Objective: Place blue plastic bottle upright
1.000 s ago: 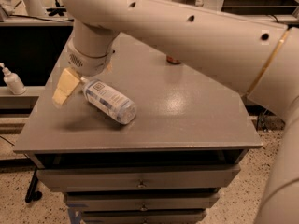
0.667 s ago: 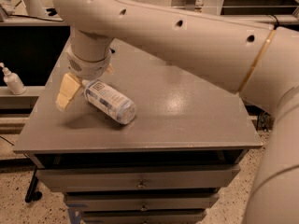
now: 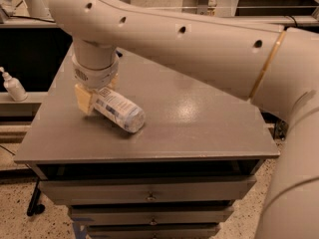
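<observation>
Attempting the grasp, we are setting the gripper [image 3: 97, 94] at the cap end of the toppled blue plastic bottle [image 3: 122, 113]. We cannot tell whether it is clamped. Next comes tipping the bottle upright.

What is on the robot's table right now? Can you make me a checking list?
Surface: grey table top, a bit shiny.
Job's things: blue plastic bottle lying on its side, not upright yet.
Clutter: nothing seen.
Grippers: pincer down at the bottle's end nearer the picture's left edge.
Cables: nothing seen.
Surroundings: drawers under the top; white pump bottle on a ledge beside the table; speckled floor.
</observation>
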